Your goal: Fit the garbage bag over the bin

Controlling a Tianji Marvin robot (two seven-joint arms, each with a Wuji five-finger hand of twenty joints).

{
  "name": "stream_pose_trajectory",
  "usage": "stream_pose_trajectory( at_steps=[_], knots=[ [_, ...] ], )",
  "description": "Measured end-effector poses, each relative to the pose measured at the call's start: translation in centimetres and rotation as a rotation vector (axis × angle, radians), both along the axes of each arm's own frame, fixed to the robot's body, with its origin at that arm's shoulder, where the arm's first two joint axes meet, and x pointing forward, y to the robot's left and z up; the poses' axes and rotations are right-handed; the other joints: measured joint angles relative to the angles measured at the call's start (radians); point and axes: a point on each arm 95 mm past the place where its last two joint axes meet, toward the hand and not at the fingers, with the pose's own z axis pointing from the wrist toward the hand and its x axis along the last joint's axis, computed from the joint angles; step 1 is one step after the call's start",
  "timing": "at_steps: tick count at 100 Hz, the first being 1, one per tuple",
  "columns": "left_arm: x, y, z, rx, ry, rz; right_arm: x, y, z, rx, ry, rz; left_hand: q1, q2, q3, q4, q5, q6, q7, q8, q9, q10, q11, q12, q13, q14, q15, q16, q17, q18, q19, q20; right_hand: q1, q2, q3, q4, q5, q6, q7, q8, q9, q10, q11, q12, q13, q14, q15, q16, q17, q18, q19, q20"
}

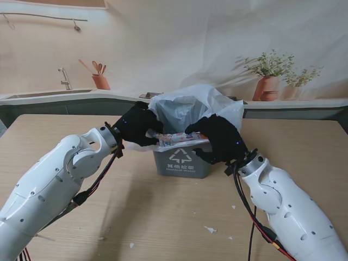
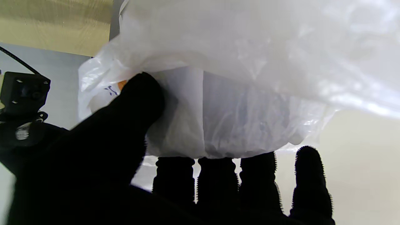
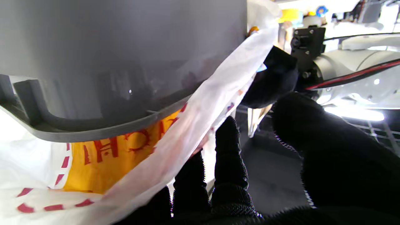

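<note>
Garbage bag (image 1: 190,106) billows over the grey bin (image 1: 182,162) at table centre. Left hand (image 1: 138,125) pinches its hem; right hand's fingers are at the hem, thumb clear. Thin, light, slippery film; best gripped at the hem.

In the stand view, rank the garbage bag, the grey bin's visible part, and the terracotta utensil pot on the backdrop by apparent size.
1. garbage bag
2. grey bin, visible front only
3. utensil pot, smallest; it is part of the printed backdrop, so only apparent size counts.
</note>
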Motion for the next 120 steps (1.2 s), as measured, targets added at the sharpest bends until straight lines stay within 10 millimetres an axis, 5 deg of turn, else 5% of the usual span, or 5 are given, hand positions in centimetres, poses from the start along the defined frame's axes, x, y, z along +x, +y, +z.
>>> stream_pose_trajectory(
  at_steps=[17, 31, 62, 88, 120],
  knots=[
    [-0.1, -0.2, 0.0, 0.008, 0.005, 0.0, -0.3, -0.2, 0.0, -0.004, 0.051, 0.018, 0.013, 0.0, 0.002, -0.001, 0.0, 0.0, 0.011, 0.025, 0.0, 0.0, -0.001, 0.016, 0.012, 0.002, 0.004, 0.002, 0.0, 0.006, 0.0, 0.0, -0.062, 0.071, -0.149, 0.02, -0.016, -0.011, -0.029, 0.0, -0.015, 0.0, -0.034, -0.018, 0.0, 0.0, -0.023, -0.012, 0.0, 0.0, -0.003, -0.005],
    [-0.1, -0.2, 0.0, 0.011, 0.006, -0.003, -0.6, -0.3, 0.2, 0.17, 0.101, 0.044, 0.019, 0.0, 0.002, -0.001, 0.0, 0.0, 0.012, 0.033, 0.01, 0.0, -0.011, 0.025, 0.017, 0.005, 0.012, 0.002, 0.0, 0.006, 0.0, 0.0, -0.074, 0.098, -0.213, 0.035, -0.026, -0.011, -0.042, 0.0, -0.015, 0.0, -0.038, -0.021, 0.0, 0.0, -0.035, -0.015, 0.012, 0.01, -0.011, -0.005],
    [0.0, -0.4, 0.1, 0.027, 0.003, -0.008, -3.4, 1.2, 1.8, 0.147, 0.061, 0.099, 0.023, 0.0, 0.002, -0.001, 0.0, 0.0, 0.012, 0.044, 0.01, -0.001, -0.011, 0.027, 0.028, 0.013, 0.013, 0.013, 0.001, 0.007, 0.0, 0.001, -0.075, 0.113, -0.23, 0.061, 0.1, -0.013, -0.071, 0.001, 0.126, 0.004, -0.057, -0.023, 0.128, 0.025, -0.003, -0.025, 0.16, 0.027, 0.086, 0.025],
    [-0.2, -0.6, 0.2, 0.036, 0.006, -0.018, -6.8, 2.3, 4.2, 0.028, 0.091, 0.182, 0.024, -0.002, 0.002, -0.002, 0.0, -0.02, 0.012, 0.046, 0.018, -0.007, -0.012, 0.027, 0.028, -0.008, 0.014, 0.013, 0.001, 0.007, 0.0, 0.001, -0.098, 0.128, -0.259, 0.061, 0.072, -0.046, -0.109, 0.001, 0.088, -0.001, -0.059, 0.004, 0.112, 0.026, 0.022, -0.014, 0.171, -0.006, 0.185, 0.086],
    [-0.2, -0.7, 0.1, 0.048, 0.015, -0.02, -4.6, 0.1, 3.0, 0.006, 0.075, 0.038, 0.025, 0.009, 0.016, -0.002, 0.0, -0.005, 0.015, 0.066, 0.02, -0.007, -0.012, 0.049, 0.028, -0.009, 0.015, 0.014, 0.001, 0.007, 0.0, 0.001, -0.113, 0.161, -0.331, 0.061, -0.001, -0.061, -0.177, 0.001, -0.068, -0.002, -0.224, -0.087, -0.085, 0.021, -0.295, -0.131, -0.036, 0.054, -0.337, -0.059]
  ],
)
